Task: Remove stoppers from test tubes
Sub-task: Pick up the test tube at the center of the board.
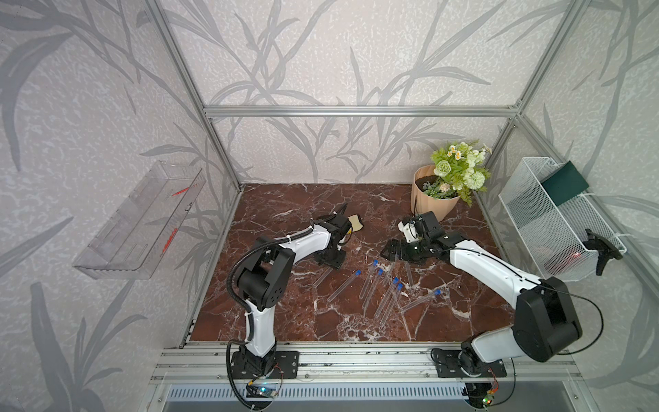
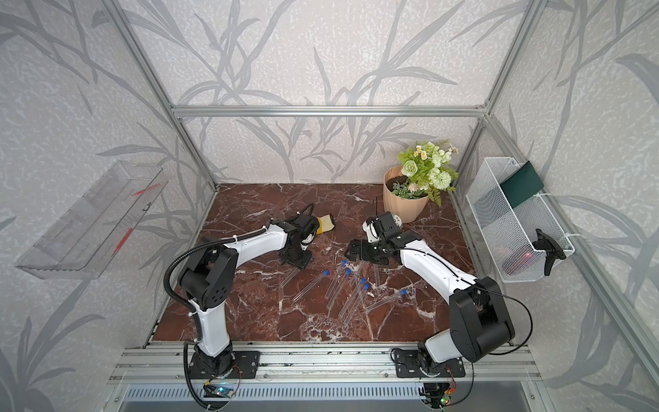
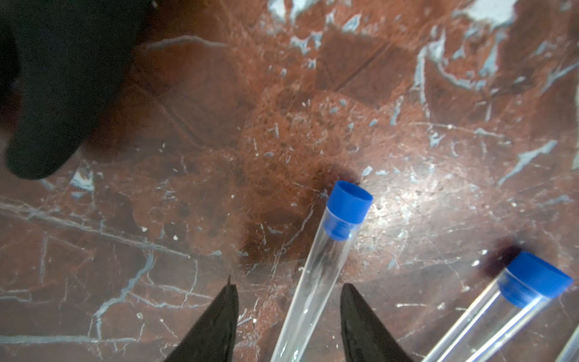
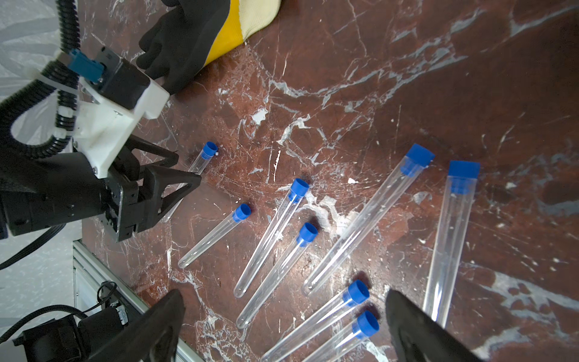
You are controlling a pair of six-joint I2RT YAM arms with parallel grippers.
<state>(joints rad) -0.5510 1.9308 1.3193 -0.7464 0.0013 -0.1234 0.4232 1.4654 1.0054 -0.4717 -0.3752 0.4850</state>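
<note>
On the wall at far left, well away from any finger, a clear plastic shelf (image 1: 139, 221). Next, left gripper (image 3: 287, 283): two black pointed fingers (image 3: 216, 326) apart, tips down at the red-brown, white-veined marble tabletop (image 3: 407, 94), one either side of a long clear round-bottomed test tube (image 3: 313, 282), a sliver of marble showing on each side, so nothing clamped. That tube's stubby bright blue plastic stopper (image 3: 347, 207) seated in the mouth, out past the fingertips. Ahead of those tips and off to one side, a black rubber glove with yellow band and cream cuff (image 4: 188, 40), flat on the marble. Just outside one finger, a second stoppered tube (image 3: 488, 316).

Between the two grippers, loose on the marble, the other test tubes (image 4: 270, 238), lying roughly parallel, none upright; eight tubes in all countable in the right wrist view, every one with its blue stopper in place.

Then right gripper (image 4: 283, 294): black fingers (image 4: 416, 332) spread wide, gripping nothing. In the gap between them, two tubes side by side, their stoppers (image 4: 357, 291) close to one fingertip. Just outside that finger, one more capped tube (image 4: 448, 250).

Beyond the right fingers, toward the back wall, a ribbed beige pot of green and white artificial flowers (image 1: 431, 203). Far right, on the frame, well apart from them, a white wire-mesh basket (image 1: 556, 228) with a dark green flat slab (image 1: 565, 182) leaning out of its top
</note>
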